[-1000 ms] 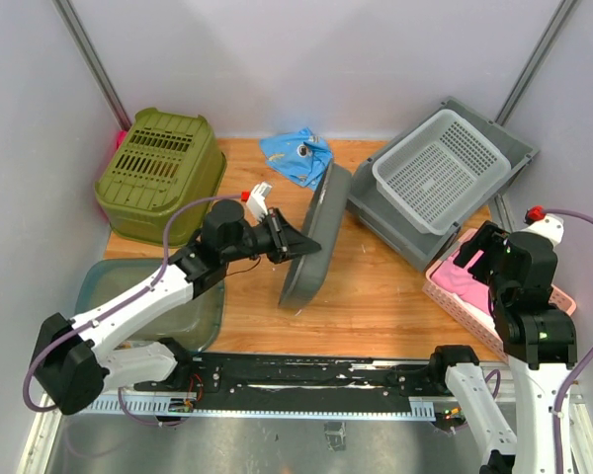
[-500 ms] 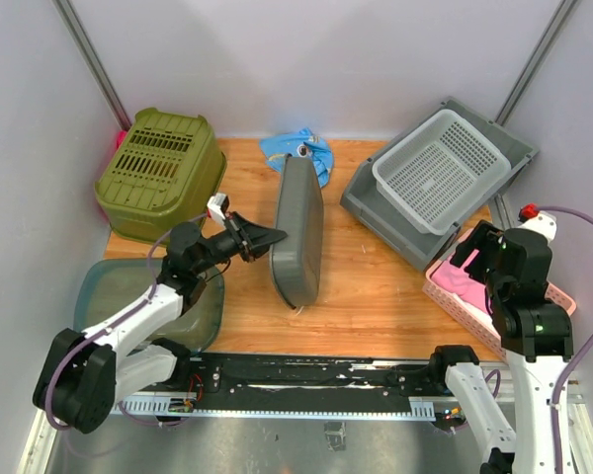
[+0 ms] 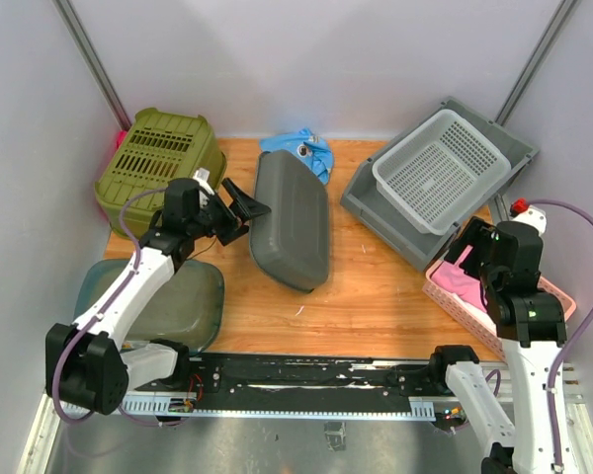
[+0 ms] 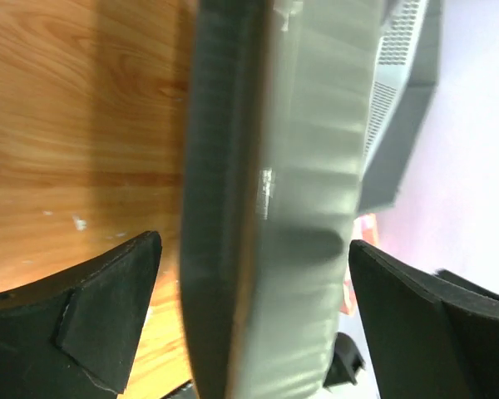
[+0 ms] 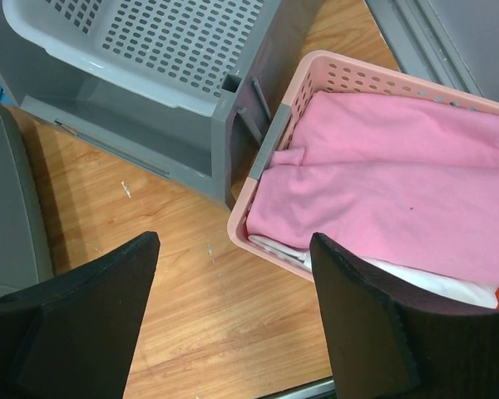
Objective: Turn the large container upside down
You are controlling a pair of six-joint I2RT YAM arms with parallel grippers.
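Observation:
The large container (image 3: 290, 232) is a grey tub tipping over on the wooden table, in the middle of the top view. My left gripper (image 3: 243, 208) is at its left edge, jaws wide open. In the left wrist view the tub's rim and side (image 4: 299, 199) pass between the two fingers, with a gap showing on each side. My right gripper (image 3: 471, 249) hangs open at the right, over the left edge of a pink basket (image 5: 382, 166), with nothing between its fingers (image 5: 234, 241).
An olive basket (image 3: 158, 173) stands upside down at the far left. A blue cloth (image 3: 298, 148) lies at the back. A grey bin (image 3: 395, 222) holding a white perforated basket (image 3: 440, 168) stands at the back right. A teal tub (image 3: 183, 306) is at the near left.
The grey tub went from standing on its edge to tipping over. My left gripper swung back and left with it, then opened and let go. The right arm shifted slightly.

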